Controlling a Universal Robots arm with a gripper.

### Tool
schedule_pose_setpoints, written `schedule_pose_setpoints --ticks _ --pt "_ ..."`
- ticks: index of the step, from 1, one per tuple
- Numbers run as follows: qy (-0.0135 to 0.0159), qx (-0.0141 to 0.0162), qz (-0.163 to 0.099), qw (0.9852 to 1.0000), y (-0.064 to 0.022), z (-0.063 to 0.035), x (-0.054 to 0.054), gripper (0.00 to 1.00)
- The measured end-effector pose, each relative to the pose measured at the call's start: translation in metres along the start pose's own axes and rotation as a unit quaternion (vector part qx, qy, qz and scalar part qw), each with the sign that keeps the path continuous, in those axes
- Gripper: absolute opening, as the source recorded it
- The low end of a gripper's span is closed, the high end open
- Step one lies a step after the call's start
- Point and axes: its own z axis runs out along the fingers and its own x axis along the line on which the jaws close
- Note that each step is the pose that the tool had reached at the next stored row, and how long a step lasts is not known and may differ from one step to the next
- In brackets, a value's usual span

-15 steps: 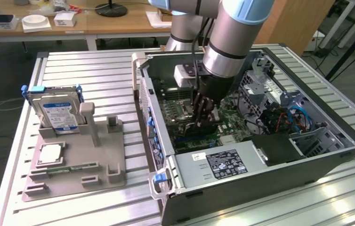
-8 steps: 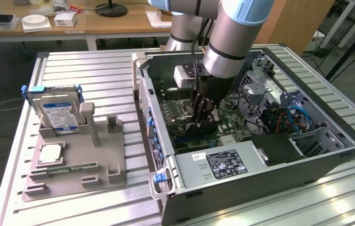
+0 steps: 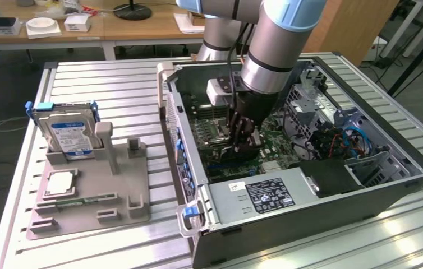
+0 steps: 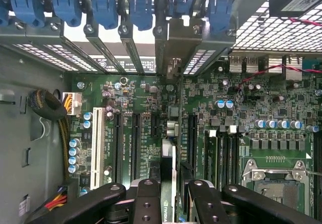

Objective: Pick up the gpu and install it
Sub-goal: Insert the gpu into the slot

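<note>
Arm reaches down into the open computer case [image 3: 391, 185], which lies on its side on the slatted metal table [image 3: 106, 84].

Claw [image 3: 243, 147] sits low over the green motherboard [image 3: 271, 143], about the middle of the case. In the wrist view the claw [image 4: 170, 194] is clamped on the graphics card [image 4: 169, 176]: black fingers [image 4: 146, 199] press on either side of the thin card, which stands on edge between them. A logo shows on the card's top edge, right at the fingers.

The card runs from the claw toward 12 o'clock in the wrist view, in line with the long black expansion slots [image 4: 136, 138] on the board. Its grey metal bracket end [image 4: 173, 48] stands up against the row of rear slot covers with blue clips [image 4: 100, 5]. Whether the card's lower edge is fully seated in a slot cannot be told.

White slot [image 4: 98, 141] lies at 9 o'clock of the card; empty processor socket [image 4: 274, 183] at 3 to 4 o'clock.

Exterior view: power supply [image 3: 264, 193] with black label at 6 o'clock of the claw. At 9 o'clock, outside the case, a grey parts holder [image 3: 92, 190] with a hard drive [image 3: 68, 134] standing upright in it and a processor chip [image 3: 59, 182] lying flat just in front.
</note>
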Motion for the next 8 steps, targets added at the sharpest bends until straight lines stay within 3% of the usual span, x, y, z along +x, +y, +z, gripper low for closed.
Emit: schedule_pose_setpoints --ticks 8 --pt "0.0 0.0 0.0 1.0 0.0 0.0 0.0 0.26"
